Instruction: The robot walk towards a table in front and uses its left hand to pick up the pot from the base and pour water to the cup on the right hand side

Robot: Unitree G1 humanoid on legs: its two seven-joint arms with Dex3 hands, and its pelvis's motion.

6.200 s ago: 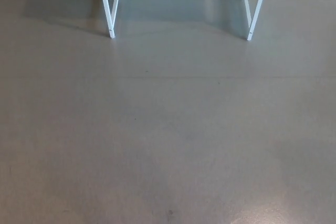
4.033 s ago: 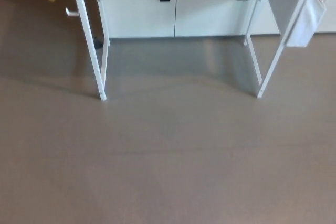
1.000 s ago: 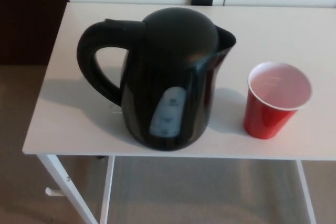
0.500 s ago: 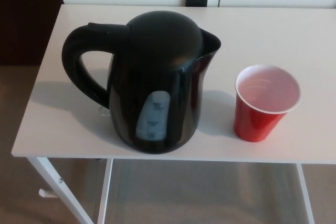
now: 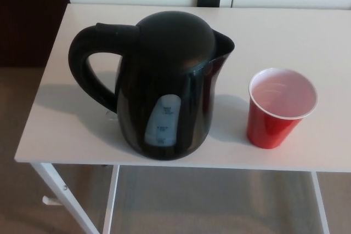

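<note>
While no robot hand shows in the head view, so its state cannot be told, the black pot (image 5: 164,86) stands upright near the front edge of the white table (image 5: 66,119), handle toward the left edge. Near the front right corner stands the red cup (image 5: 279,108), just beside the pot, not touching

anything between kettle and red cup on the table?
Nothing. In the head view the stretch between the kettle and the red cup is bare white table, with only the kettle's shadow across it.
</note>
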